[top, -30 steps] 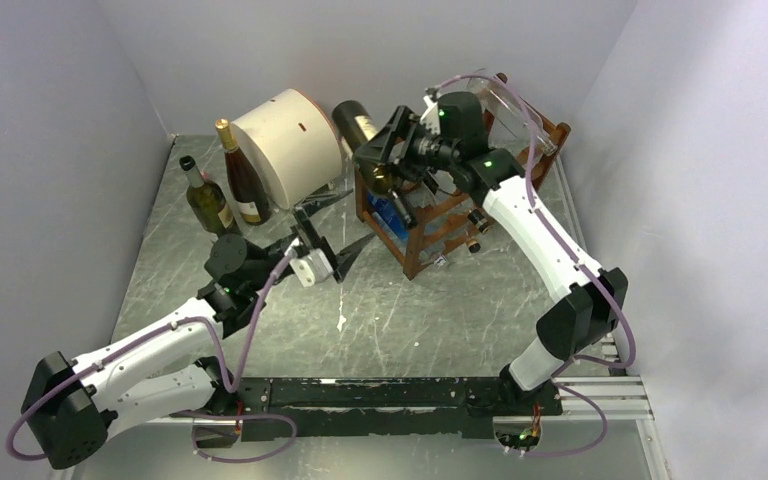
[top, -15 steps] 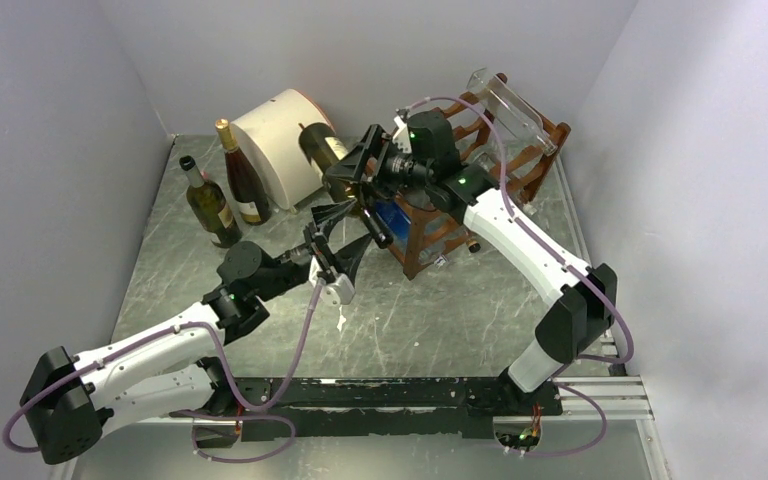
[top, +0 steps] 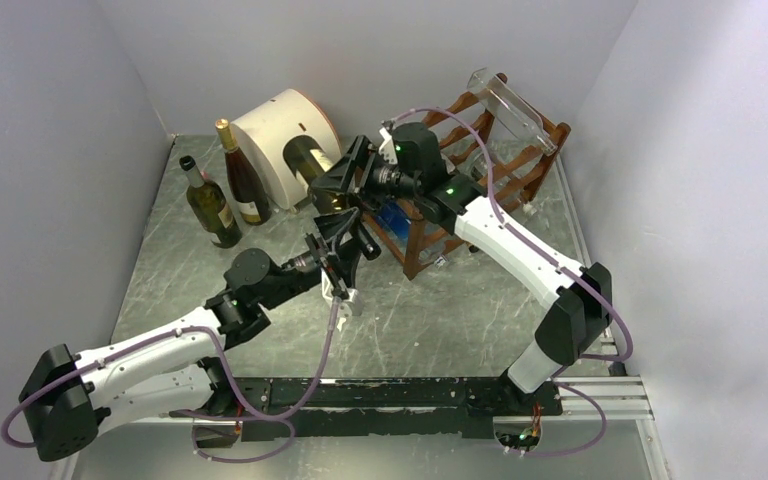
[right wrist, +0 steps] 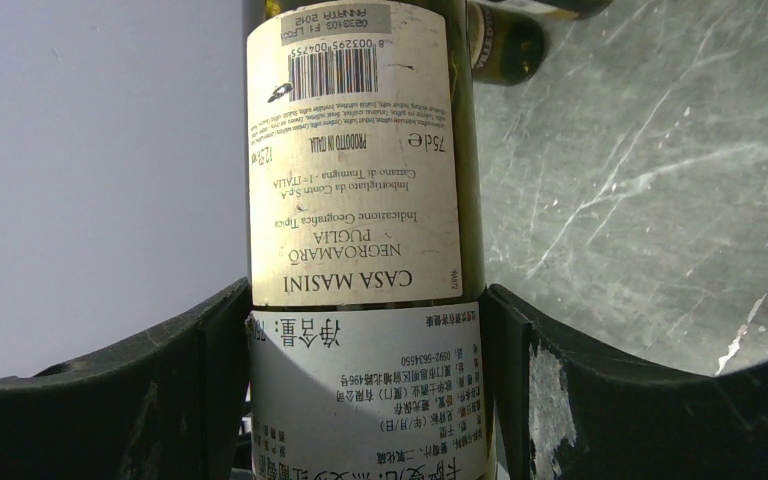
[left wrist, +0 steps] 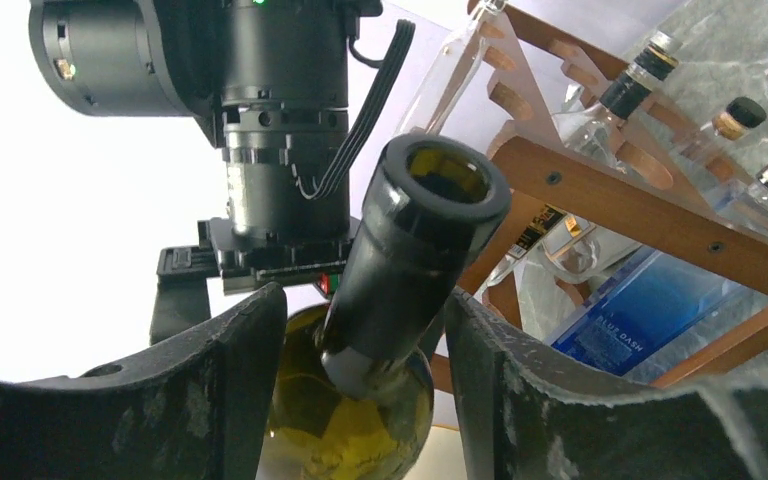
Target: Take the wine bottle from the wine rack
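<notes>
The right pincer (right wrist: 365,310) has its fingers (right wrist: 170,400) pressed on both sides of the bottle (right wrist: 355,150), clamped on the labelled body, which fills the middle of the right wrist view with its printing upside down. The left pincer (left wrist: 365,300) stands part-open around the bottle's neck: in the left wrist view the dark neck runs from upper centre down between the two fingers (left wrist: 230,390), with a sliver of gap on the left side and almost none on the right, so no firm grip shows there. The open mouth of the neck faces that camera, and the green shoulder sits low between the fingers. In the top view the bottle hangs above the table (top: 440,320) in the upper middle of the frame, its base toward the upper left and its neck slanting down toward the left pincer, off the rack (left wrist: 620,205) and just to the left of it. The rack stands in the upper right of centre, tilted in the frame, with a clear bottle (top: 505,100) lying along its top tier and a blue bottle (left wrist: 640,310) in a lower tier. Behind the held bottle, to the upper left, lies a cream drum (top: 275,130). Left of the drum two bottles stand upright, a green one (top: 203,200) and a brown one (top: 242,175), just beside each other.
</notes>
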Tool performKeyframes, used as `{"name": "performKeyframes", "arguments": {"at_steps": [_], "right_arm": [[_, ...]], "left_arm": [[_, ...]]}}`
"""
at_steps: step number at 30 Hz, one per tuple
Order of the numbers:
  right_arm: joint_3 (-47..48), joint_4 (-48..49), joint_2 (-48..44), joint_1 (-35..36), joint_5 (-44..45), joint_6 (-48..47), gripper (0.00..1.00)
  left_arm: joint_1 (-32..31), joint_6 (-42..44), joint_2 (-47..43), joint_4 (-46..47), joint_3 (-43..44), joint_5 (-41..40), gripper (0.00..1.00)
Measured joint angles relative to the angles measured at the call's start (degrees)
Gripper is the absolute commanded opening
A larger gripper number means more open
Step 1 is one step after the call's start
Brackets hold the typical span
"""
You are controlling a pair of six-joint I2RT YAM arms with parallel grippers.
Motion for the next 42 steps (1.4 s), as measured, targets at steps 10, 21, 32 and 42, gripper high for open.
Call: {"name": "performKeyframes", "arguments": {"at_steps": [10, 21, 32, 42], "right_arm": [[-4.87, 2.36, 0.04, 2.43, -0.63, 4.39, 0.00], [-7.10, 4.72, -0.07, 2.40, -0.04, 3.98, 0.92], [-7.56, 4.63, -3.45, -0.92, 0.37, -1.07, 1.00], [-1.75, -1.53, -5.97, -6.27, 4.63, -9.81, 1.00]], "left_arm": [[-3.69, 8.79, 0.39, -0.09, -2.19, -5.33, 0.16], [-5.11, 9.57, 0.66, -0.92, -2.60, -7.89, 0.07], [-5.35, 2.99, 0.87, 0.72, -3.08, -11.28, 0.07], [-4.48, -13.90, 2.19, 0.07, -0.13, -17.97, 0.07]]}}
